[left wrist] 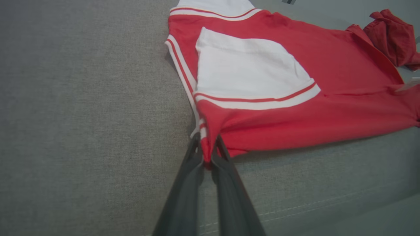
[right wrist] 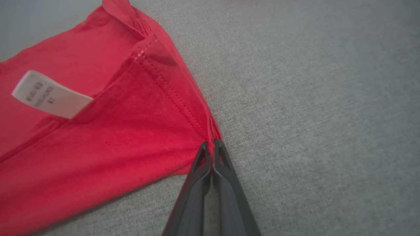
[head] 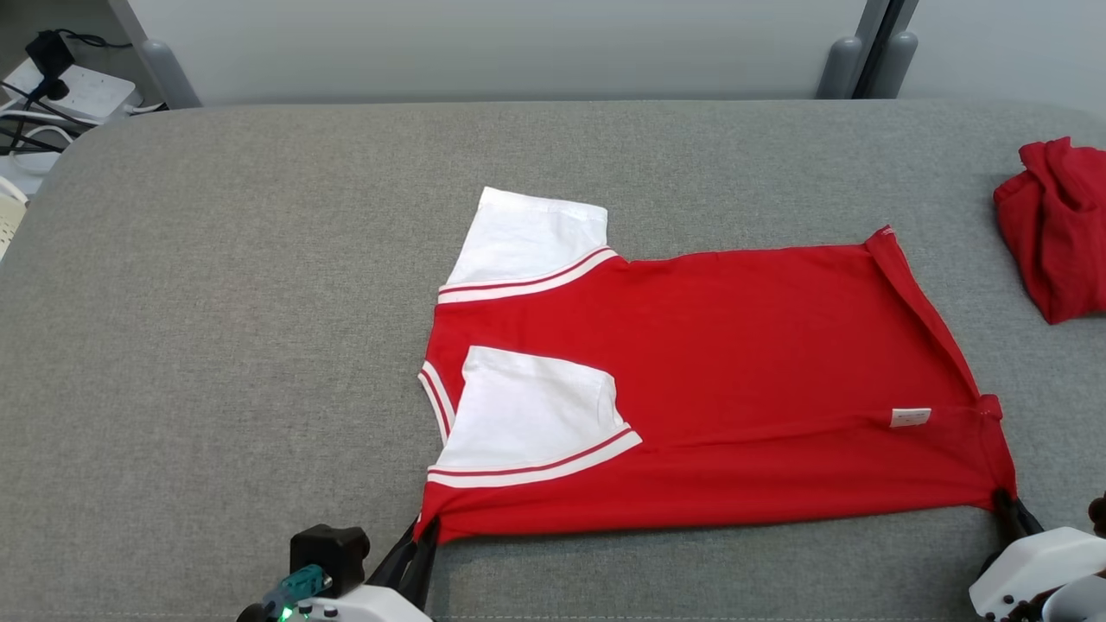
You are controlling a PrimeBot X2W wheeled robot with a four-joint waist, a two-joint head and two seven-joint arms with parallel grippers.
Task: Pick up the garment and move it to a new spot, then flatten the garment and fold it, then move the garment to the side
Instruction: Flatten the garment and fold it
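A red garment point(head: 734, 371) with white sleeves lies spread on the grey table, collar end to the left, hem to the right. Its near sleeve point(head: 536, 415) is folded over the body; the far sleeve point(head: 527, 238) sticks out. My left gripper point(head: 425, 529) is shut on the near collar-side corner point(left wrist: 206, 144). My right gripper point(head: 1005, 501) is shut on the near hem corner point(right wrist: 210, 137), beside the white care label point(right wrist: 49, 95). The near edge is pulled taut between both grippers.
A second crumpled red garment point(head: 1058, 229) lies at the table's right edge. Grey cloth surface point(head: 216, 345) stretches wide to the left. A power strip and cables point(head: 60, 95) sit beyond the far left corner.
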